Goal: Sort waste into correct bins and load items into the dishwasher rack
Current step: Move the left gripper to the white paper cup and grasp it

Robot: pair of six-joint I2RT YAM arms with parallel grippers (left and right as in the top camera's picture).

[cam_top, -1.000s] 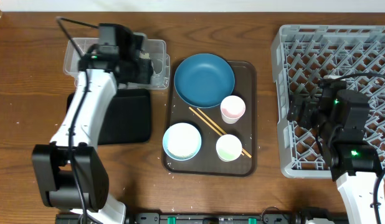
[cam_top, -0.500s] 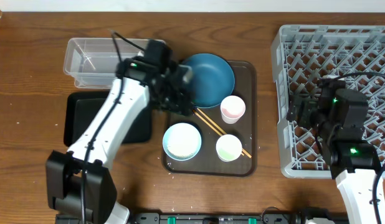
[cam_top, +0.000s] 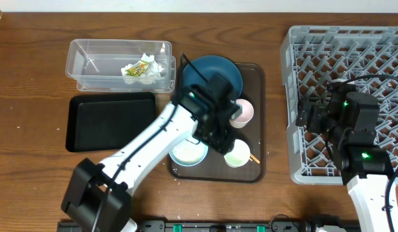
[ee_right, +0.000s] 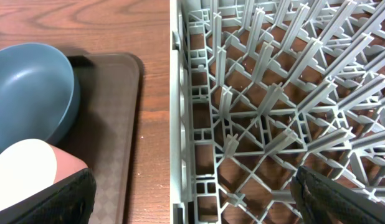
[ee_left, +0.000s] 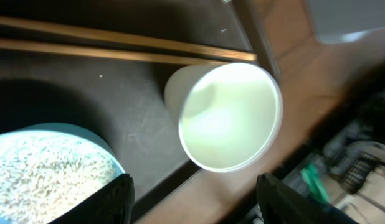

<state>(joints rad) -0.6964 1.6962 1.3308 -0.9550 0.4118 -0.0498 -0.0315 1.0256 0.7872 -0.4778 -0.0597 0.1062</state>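
My left gripper is open and empty above the brown serving tray, between the white bowl and the greenish cup. In the left wrist view the open fingers frame the greenish cup, with the bowl of rice grains on the left and the chopsticks above. The pinkish cup and dark-blue plate stand behind. Crumpled tissue and the snack wrapper lie in the clear tub. My right gripper is open at the left edge of the dishwasher rack.
The black tray lies in front of the clear tub. The brown serving tray holds the dishes. The right wrist view shows the rack's pegs, the plate and the pinkish cup.
My left arm has swung right from the clear tub, past the plate, to above the bowl and greenish cup. Tissue and wrapper now show in the tub. The right arm has not moved.
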